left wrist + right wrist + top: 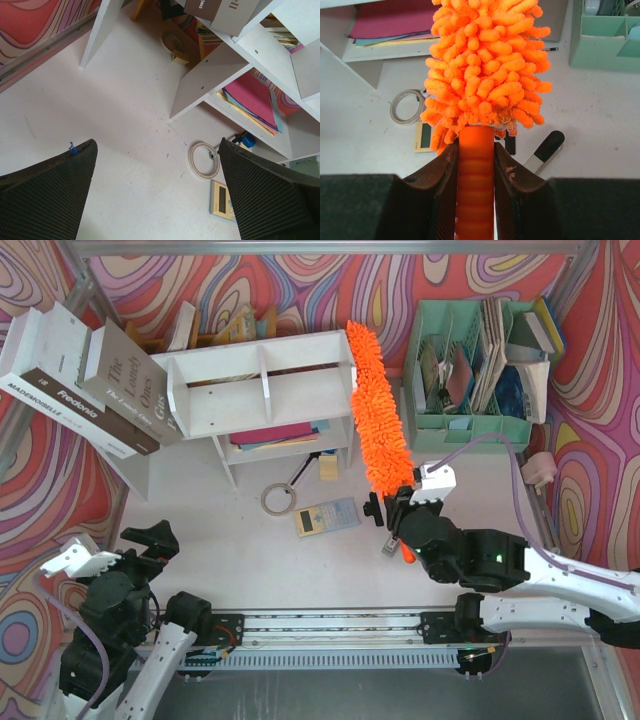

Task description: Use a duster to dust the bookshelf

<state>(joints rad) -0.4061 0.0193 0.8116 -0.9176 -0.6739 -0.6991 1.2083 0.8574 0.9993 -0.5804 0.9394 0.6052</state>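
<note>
The white bookshelf [262, 390] stands at the back middle, with books on its lower tier. It shows in the left wrist view [210, 75] too. The orange fluffy duster [376, 410] lies along the shelf's right end, its far tip level with the shelf's top corner. My right gripper [398, 512] is shut on the duster's orange handle [475, 185], with the fluffy head [487, 65] ahead of the fingers. My left gripper [150, 540] is open and empty, raised at the front left, well away from the shelf.
Large books [85, 385] lean at the shelf's left end. A mint green organizer [480, 360] stands at the back right. A tape roll [277, 499], a small calculator [327, 517] and a black-handled tool [545, 150] lie on the table in front of the shelf.
</note>
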